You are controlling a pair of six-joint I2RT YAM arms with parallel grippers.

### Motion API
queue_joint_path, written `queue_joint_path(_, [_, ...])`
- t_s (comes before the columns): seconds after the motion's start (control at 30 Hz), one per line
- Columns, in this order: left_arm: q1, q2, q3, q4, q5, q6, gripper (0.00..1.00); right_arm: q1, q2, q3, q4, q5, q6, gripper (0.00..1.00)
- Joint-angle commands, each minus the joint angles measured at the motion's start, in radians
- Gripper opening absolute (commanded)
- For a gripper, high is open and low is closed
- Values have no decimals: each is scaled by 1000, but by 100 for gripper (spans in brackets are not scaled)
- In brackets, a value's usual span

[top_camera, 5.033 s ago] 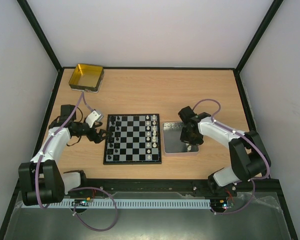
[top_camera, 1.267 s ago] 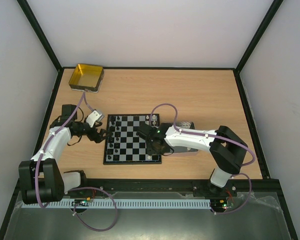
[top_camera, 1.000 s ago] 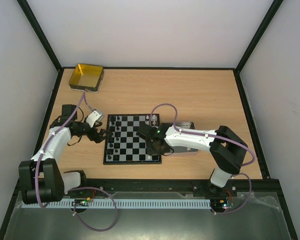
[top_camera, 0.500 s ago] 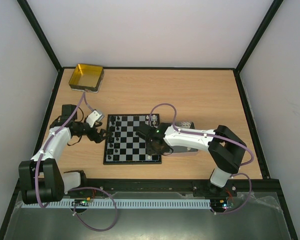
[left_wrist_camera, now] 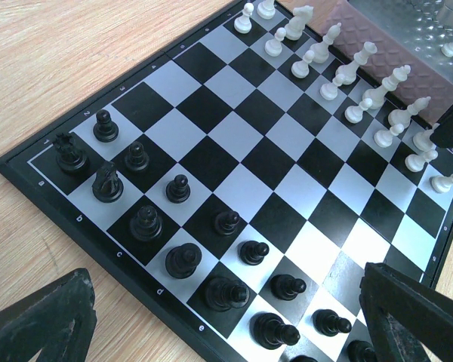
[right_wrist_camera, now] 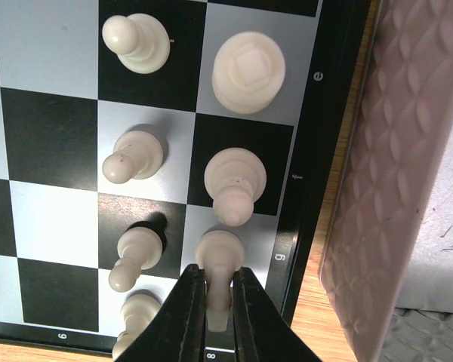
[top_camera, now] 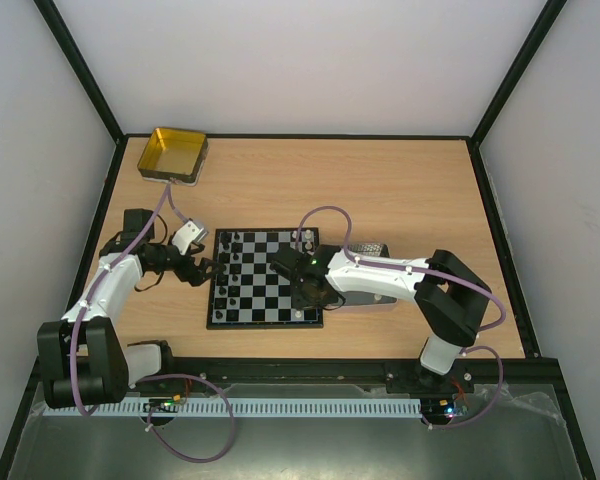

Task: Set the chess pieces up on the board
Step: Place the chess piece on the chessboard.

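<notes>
Both right fingers (right_wrist_camera: 183,317) were clenched on a white chess piece (right_wrist_camera: 219,260) in the outermost row of the board (top_camera: 263,300), just beside the metal tray (right_wrist_camera: 392,188). More white pieces (left_wrist_camera: 362,102) stood along that side, while the black pieces (left_wrist_camera: 177,188) lined the opposite side. The left fingers (left_wrist_camera: 41,324) hung released above the counter (top_camera: 380,190), near the black side.

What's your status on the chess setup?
Left gripper open, beside the chessboard. Right gripper shut on a white piece at its edge row. White pawn close alongside.
</notes>
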Motion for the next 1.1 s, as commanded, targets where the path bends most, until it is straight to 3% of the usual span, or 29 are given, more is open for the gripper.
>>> queue_joint_path(0.0, [-4,-9,-11,-5,14,3,95,-6,7,17,-26,24,-2,10])
queue_joint_path(0.3, [-4,-8,-11,-5,13,2,95,-5,3,11,-24,15,-3,10])
queue_joint_path(0.47, [-4,-8,-12,-5,14,2,95,-6,2,13,-23,11,-3,25])
queue_joint_path(0.8, [-4,-8,-10,-4,15,0,95,-11,-36,63,-76,57,7,25])
queue_joint_path(1.07, [-4,-8,-10,-6,17,3,95,-186,-198,49,-202,135,-28,25])
